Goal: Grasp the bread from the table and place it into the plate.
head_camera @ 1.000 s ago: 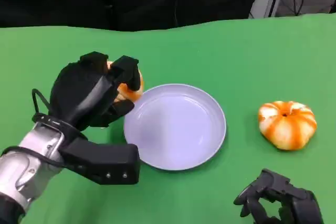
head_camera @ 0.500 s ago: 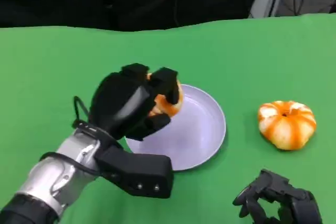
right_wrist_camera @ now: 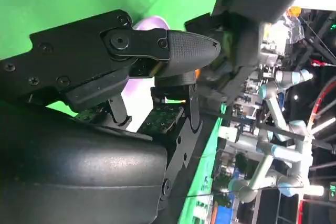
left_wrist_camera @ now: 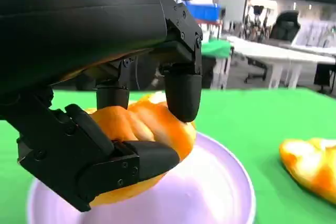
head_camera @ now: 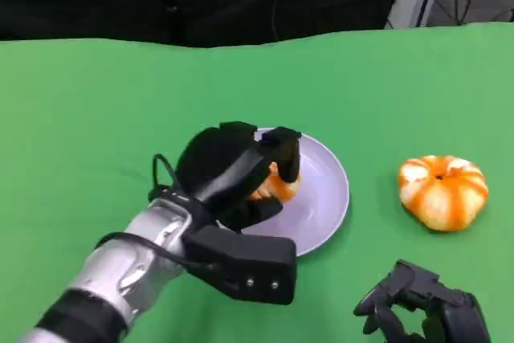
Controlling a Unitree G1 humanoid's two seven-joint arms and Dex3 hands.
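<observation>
Bread (head_camera: 277, 183) clamped in left robot hand (head_camera: 233, 174) fingers, over plate (head_camera: 325, 198); right robot hand (head_camera: 422, 311) empty, fingers curled.

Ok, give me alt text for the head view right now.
The left robot hand holds an orange bread over the lilac plate on a green table. A second bread lies right of the plate, with the right robot hand near it.

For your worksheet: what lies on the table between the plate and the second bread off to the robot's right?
Nothing: in the head view only bare green table separates the plate from the second bread.
</observation>
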